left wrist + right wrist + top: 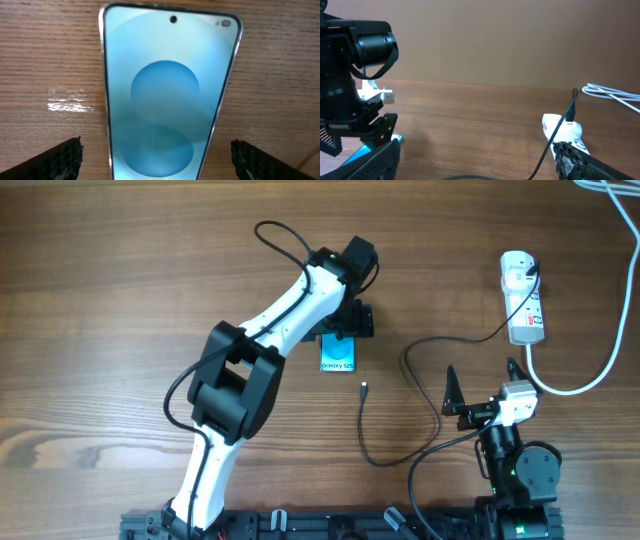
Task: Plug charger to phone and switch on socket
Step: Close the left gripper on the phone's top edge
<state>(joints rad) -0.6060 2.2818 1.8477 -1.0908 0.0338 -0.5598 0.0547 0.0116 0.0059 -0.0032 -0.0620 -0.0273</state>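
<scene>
While the right gripper (pixel 482 380) gapes short of the socket (pixel 523 300) beyond it and the left gripper (pixel 157 159) hangs, jaws apart, astride the phone (pixel 165 90), closing askew could skid the phone from the charger (pixel 364 392) tip lying rightward

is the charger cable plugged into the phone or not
Not plugged in. The charger tip lies loose on the table, just right of the phone and apart from it.

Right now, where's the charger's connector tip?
Overhead view, mid-table: the charger's connector tip lies loose just right of the phone, between it and the right gripper.
</scene>
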